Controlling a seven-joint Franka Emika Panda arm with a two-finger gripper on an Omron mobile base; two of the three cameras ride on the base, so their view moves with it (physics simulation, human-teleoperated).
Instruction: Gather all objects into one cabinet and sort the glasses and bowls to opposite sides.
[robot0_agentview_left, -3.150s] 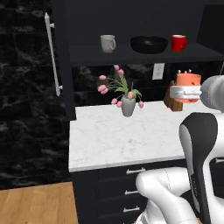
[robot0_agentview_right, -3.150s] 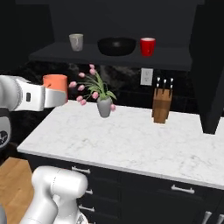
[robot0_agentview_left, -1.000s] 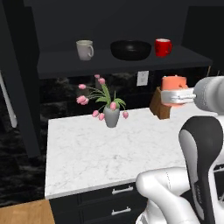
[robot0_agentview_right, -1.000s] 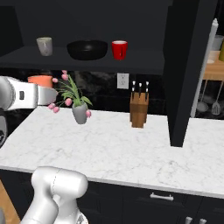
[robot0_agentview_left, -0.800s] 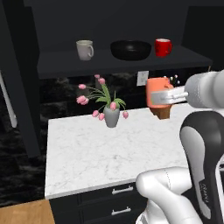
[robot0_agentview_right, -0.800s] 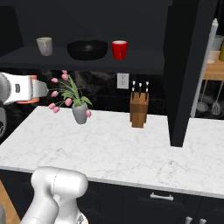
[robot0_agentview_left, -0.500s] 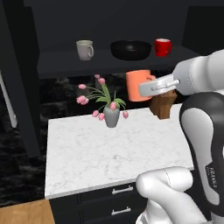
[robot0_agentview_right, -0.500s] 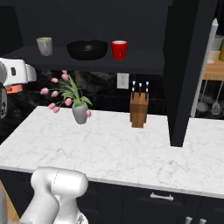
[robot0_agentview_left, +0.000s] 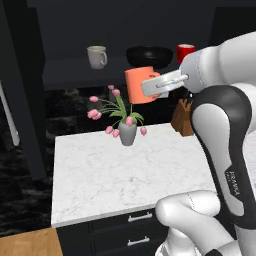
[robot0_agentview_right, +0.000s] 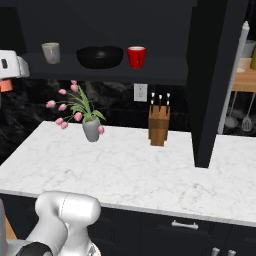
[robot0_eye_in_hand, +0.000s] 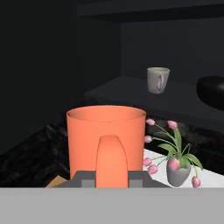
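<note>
Left base view: gripper (robot0_agentview_left: 159, 86) grasps the orange handled mug (robot0_agentview_left: 139, 84), upright, below the dark shelf (robot0_agentview_left: 75, 75). You must still shelve it; pale grey-white mug (robot0_agentview_left: 97, 56), wide black bowl (robot0_agentview_left: 149, 55) and red mug (robot0_agentview_left: 185, 51) already stand there.

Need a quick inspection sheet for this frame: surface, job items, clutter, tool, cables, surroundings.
Surface: white marble counter, bare apart from the two clutter items.
Job's things: pale mug, black bowl and red mug stand in that order, left to right, on the dark cabinet shelf; orange mug is upright in the air below shelf level, above the counter.
Clutter: grey vase of pink tulips; wooden knife block by the back wall.
Tool: tool shut on the orange mug at its handle.
Cables: nothing seen.
Surroundings: wall outlet, black drawers under the counter, utensils hanging far right.
</note>
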